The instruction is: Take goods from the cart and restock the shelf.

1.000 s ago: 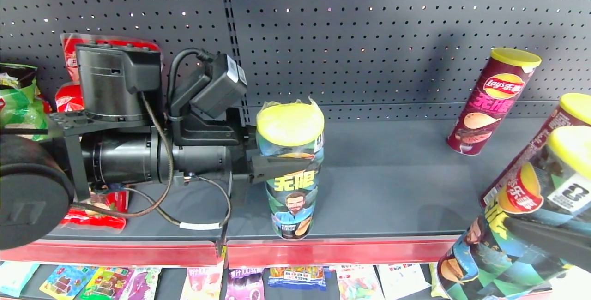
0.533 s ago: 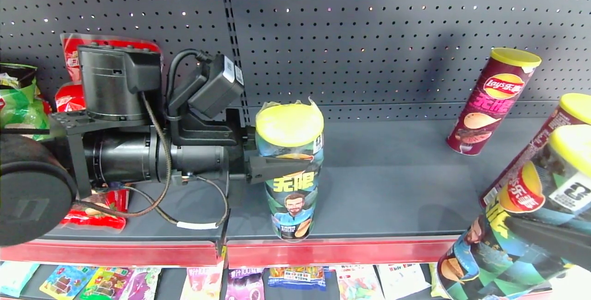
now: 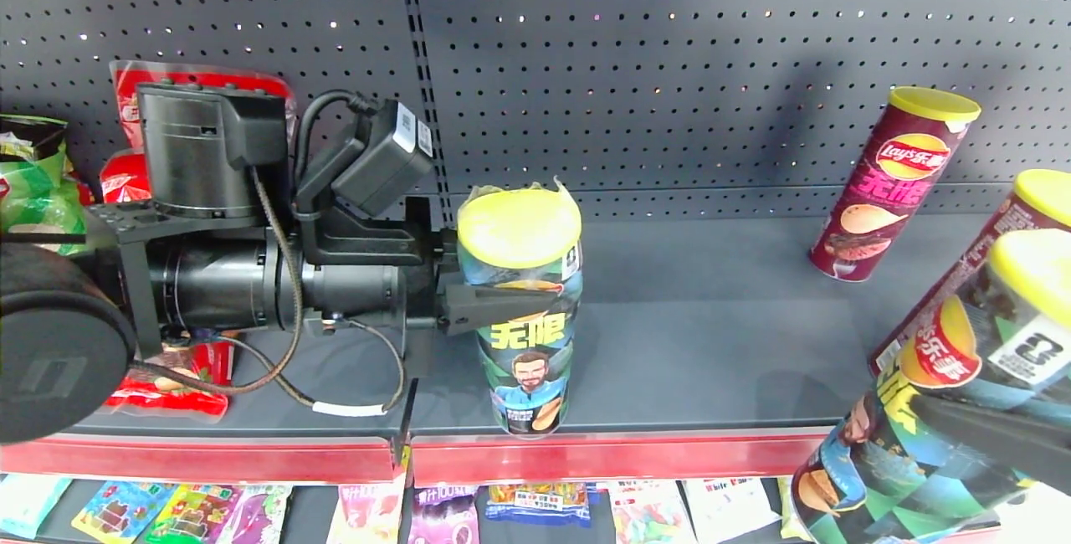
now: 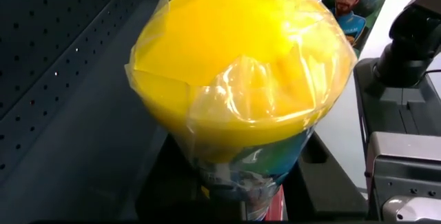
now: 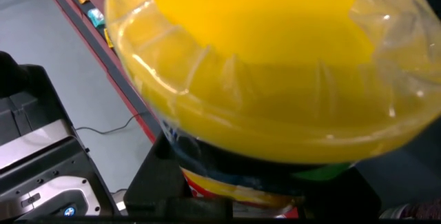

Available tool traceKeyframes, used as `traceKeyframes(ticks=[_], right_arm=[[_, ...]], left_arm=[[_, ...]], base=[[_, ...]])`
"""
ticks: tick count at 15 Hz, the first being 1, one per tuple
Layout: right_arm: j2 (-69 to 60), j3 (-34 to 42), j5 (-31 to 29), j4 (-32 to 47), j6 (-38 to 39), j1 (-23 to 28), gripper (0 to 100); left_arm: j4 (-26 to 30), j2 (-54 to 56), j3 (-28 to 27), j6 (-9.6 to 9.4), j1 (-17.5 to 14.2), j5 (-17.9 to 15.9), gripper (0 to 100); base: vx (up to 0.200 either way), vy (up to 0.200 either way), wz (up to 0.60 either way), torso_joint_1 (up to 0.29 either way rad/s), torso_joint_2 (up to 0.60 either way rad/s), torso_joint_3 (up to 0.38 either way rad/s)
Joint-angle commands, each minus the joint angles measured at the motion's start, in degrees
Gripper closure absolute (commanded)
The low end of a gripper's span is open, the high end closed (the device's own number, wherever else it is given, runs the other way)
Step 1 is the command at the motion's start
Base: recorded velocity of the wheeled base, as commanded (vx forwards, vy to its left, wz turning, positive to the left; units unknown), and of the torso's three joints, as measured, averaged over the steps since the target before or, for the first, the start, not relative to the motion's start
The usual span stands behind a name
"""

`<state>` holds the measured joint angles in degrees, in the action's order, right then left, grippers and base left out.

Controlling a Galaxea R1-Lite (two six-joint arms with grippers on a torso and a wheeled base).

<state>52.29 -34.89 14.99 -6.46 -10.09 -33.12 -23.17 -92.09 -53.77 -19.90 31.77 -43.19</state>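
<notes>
A green chips can with a yellow lid stands upright near the front edge of the grey shelf. My left gripper comes in from the left and is shut on its upper part. In the left wrist view the film-covered lid sits just above that gripper. At the lower right, in front of the shelf, my right gripper is shut on a second green can, held tilted. Its yellow lid is close to the right wrist camera.
A maroon can stands at the back right of the shelf. Another maroon can leans in at the right edge. Snack bags lie at the far left behind my left arm. Small packets line the lower shelf. The shelf's middle is bare.
My left arm and the can in its gripper have shifted slightly to the left. The right arm and its can have stayed put.
</notes>
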Motion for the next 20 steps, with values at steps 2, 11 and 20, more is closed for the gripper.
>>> traceKeyframes(ticks=[2,11,20], right_arm=[[0.45,0.0,0.03,-0.04,-0.01,-0.01,100],[1.42,-0.27,0.12,-0.39,-0.01,0.34,100],[19.87,-16.09,0.3,-0.83,-0.28,0.34,100]], left_arm=[[0.15,-0.02,0.07,0.21,-0.04,0.21,100],[-0.2,-0.02,0.25,0.3,-0.04,0.74,0],[0.15,19.14,19.58,2.84,-11.55,2.67,0]], base=[[0.0,0.0,0.0,0.0,0.0,0.0],[0.0,0.0,0.0,0.0,0.0,0.0],[0.0,0.0,0.0,0.0,0.0,0.0]])
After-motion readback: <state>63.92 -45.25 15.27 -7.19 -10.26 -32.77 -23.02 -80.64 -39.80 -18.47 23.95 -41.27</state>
